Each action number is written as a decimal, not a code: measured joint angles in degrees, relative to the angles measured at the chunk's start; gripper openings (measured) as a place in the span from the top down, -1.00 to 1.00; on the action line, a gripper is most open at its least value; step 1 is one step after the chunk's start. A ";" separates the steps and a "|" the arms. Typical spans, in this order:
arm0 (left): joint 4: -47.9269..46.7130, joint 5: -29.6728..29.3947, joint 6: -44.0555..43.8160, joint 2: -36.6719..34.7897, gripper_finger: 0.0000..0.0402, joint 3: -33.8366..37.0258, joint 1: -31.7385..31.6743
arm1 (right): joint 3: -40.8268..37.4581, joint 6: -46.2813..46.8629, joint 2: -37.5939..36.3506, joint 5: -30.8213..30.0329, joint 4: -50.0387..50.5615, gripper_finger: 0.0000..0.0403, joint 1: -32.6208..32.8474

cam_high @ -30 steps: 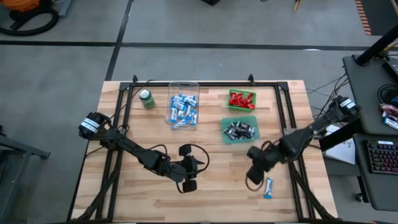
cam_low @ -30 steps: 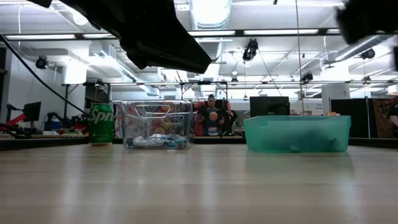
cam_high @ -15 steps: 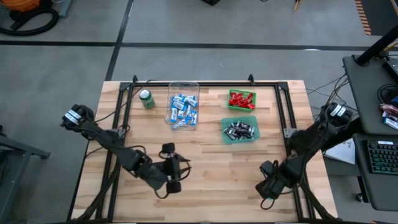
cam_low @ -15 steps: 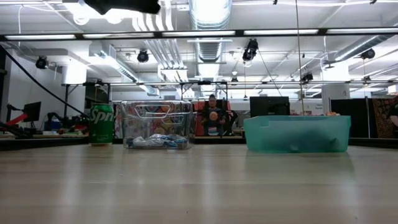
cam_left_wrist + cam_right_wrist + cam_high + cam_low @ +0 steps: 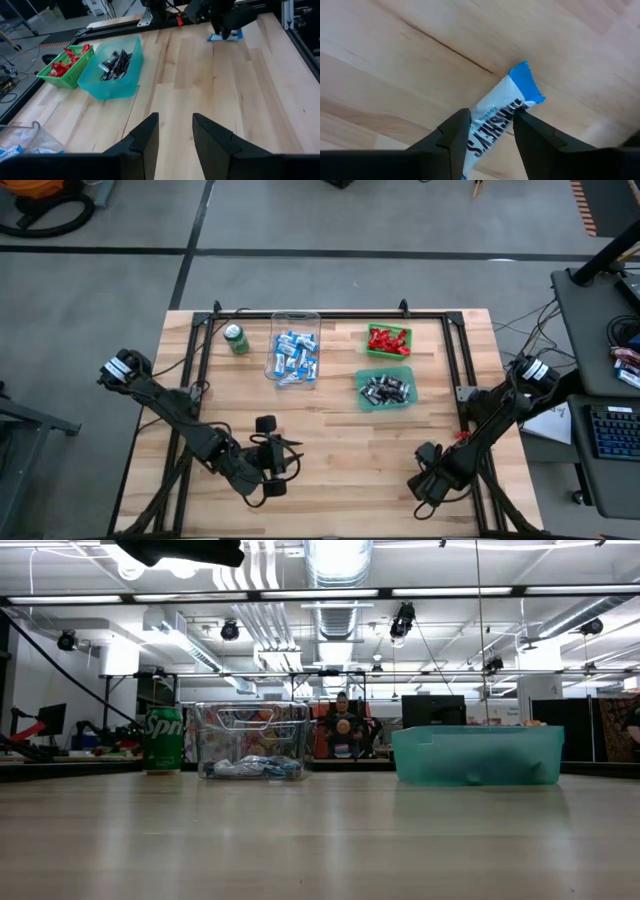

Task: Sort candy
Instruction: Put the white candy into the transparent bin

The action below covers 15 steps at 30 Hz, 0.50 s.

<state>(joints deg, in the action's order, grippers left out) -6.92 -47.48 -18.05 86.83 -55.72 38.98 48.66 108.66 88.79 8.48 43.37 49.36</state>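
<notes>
The right gripper [image 5: 428, 483] is down at the near right corner of the wooden table [image 5: 340, 430], its 2 fingers [image 5: 455, 135] set either side of a blue-and-white candy bar [image 5: 502, 112] that lies flat on the wood. The fingers straddle the wrapper closely, but whether they already pinch it I cannot tell. From the left wrist view the same bar [image 5: 225, 36] shows as a blue patch under the right arm's dark gripper.

The left gripper [image 5: 268, 463] hangs over the near left-middle of the table, empty, its fingers [image 5: 145, 142] apart with bare wood showing between them.

Along the far side, a clear bin [image 5: 294, 348] holds the blue-and-white bars, a green basket [image 5: 388, 340] holds the red ones, and a teal tub [image 5: 385, 389] just in front of the basket holds the black-and-silver ones. A green soda can [image 5: 236, 339] stands upright to the left of the clear bin. In the low view the can [image 5: 163, 740], clear bin [image 5: 253, 740] and teal tub [image 5: 477, 754] stand in a row, with a person [image 5: 342, 726] far off in the room behind
</notes>
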 joint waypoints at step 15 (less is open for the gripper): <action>4.74 0.01 -0.40 3.84 0.49 0.04 -0.02 | -0.35 -15.12 -1.97 -22.98 -5.89 0.69 -0.46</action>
<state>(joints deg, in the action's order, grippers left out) -2.18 -47.48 -18.45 90.67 -55.68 38.96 48.31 93.55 86.81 -14.49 37.48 48.90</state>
